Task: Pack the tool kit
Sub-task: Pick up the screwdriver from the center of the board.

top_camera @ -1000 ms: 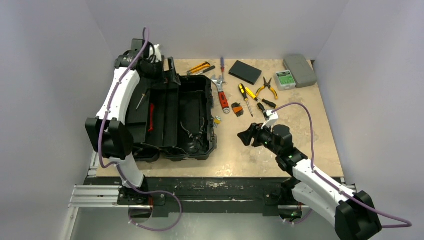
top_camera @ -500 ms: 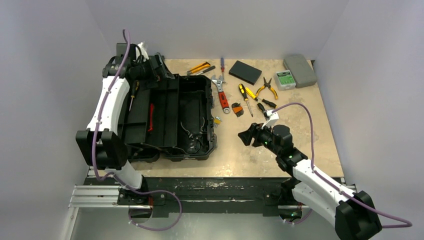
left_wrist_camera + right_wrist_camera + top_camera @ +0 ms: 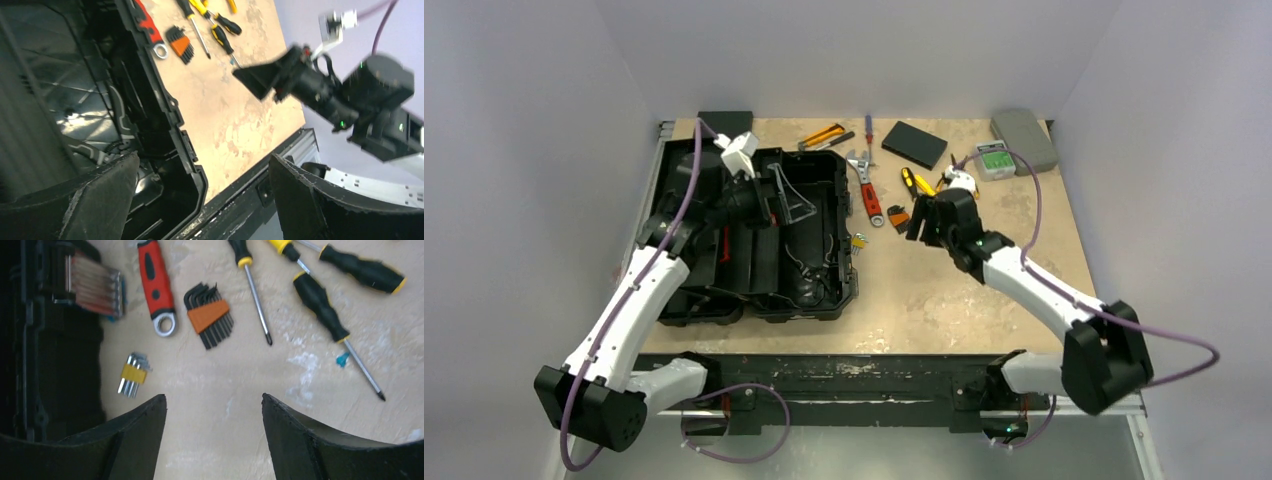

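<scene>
The tool kit's black toolbox [image 3: 809,285] lies open on the left of the table, and its rim [image 3: 167,112] shows in the left wrist view. My left gripper [image 3: 792,198] hangs over the box interior, open and empty [image 3: 204,162]. Loose tools lie to the right of the box: a red-handled wrench [image 3: 870,198], an orange hex key set [image 3: 898,216], a small yellow hex key set [image 3: 859,240] and yellow-and-black screwdrivers [image 3: 912,183]. My right gripper [image 3: 921,225] hovers just above them, open and empty [image 3: 214,401], with the orange hex key set [image 3: 209,315] and the wrench [image 3: 155,282] ahead of its fingertips.
Yellow-handled pliers [image 3: 960,176] and a yellow utility knife [image 3: 824,134] lie further back. A flat black box [image 3: 914,143], a green-labelled box [image 3: 995,158] and a grey case [image 3: 1024,140] sit at the back right. The table's right edge runs behind my right arm.
My left arm has swung from the box's back-left corner to over its middle. My right gripper has moved away from the near edge to above the loose tools and opened wider.
</scene>
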Available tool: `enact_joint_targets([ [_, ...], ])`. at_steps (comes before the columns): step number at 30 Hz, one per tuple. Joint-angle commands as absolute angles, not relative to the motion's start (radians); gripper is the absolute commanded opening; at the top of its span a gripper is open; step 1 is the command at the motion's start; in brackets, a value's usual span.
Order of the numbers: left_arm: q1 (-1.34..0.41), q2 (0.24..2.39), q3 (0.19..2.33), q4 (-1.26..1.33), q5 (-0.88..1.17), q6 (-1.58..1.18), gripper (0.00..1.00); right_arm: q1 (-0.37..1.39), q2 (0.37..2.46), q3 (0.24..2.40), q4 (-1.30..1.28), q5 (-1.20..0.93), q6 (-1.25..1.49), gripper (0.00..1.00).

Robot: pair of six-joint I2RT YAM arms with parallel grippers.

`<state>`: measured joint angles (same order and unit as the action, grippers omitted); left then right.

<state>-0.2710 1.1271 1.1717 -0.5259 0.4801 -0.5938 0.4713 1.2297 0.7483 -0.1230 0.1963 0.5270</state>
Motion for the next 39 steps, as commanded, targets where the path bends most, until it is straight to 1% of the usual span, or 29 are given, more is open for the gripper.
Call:
enact_joint_targets([
  [1, -0.314, 1.118, 1.132, -0.344, 0.483, -0.657, 0.97, 0.471, 1.407, 0.96, -0.276, 0.382, 0.449, 0.66],
  [3, -0.329, 1.119, 1.158, -0.379, 0.471, -0.633, 0.97, 0.472, 1.509, 1.058, -0.301, 0.406, 0.399, 0.6],
  [7, -0.337, 1.103, 1.144, -0.386, 0.46, -0.615, 0.97, 0.456, 1.754, 1.287, -0.424, 0.435, 0.328, 0.46],
  [8, -0.337, 1.102, 1.141, -0.394, 0.456, -0.607, 0.97, 0.447, 1.809, 1.341, -0.451, 0.433, 0.322, 0.43],
  [9, -0.336, 1.099, 1.14, -0.405, 0.454, -0.6, 0.97, 0.441, 1.853, 1.39, -0.475, 0.435, 0.321, 0.43],
  [13, -0.337, 1.092, 1.142, -0.428, 0.435, -0.574, 0.97, 0.416, 1.985, 1.522, -0.507, 0.432, 0.301, 0.44],
  [15, -0.337, 1.094, 1.14, -0.427, 0.426, -0.567, 0.98, 0.397, 2.021, 1.554, -0.495, 0.402, 0.294, 0.46],
  [19, -0.337, 1.113, 1.143, -0.42, 0.427, -0.564, 0.98, 0.359, 2.086, 1.609, -0.492, 0.366, 0.298, 0.47],
  [24, -0.337, 1.14, 1.144, -0.395, 0.446, -0.564, 0.98, 0.305, 2.188, 1.693, -0.51, 0.274, 0.289, 0.46],
  [28, -0.336, 1.154, 1.153, -0.394, 0.446, -0.561, 0.98, 0.299, 2.247, 1.754, -0.521, 0.239, 0.275, 0.46],
  [36, -0.337, 1.157, 1.155, -0.399, 0.445, -0.561, 0.98, 0.298, 2.311, 1.824, -0.521, 0.153, 0.243, 0.44],
  [39, -0.337, 1.153, 1.153, -0.401, 0.443, -0.561, 0.98, 0.299, 2.326, 1.847, -0.526, 0.13, 0.238, 0.41],
])
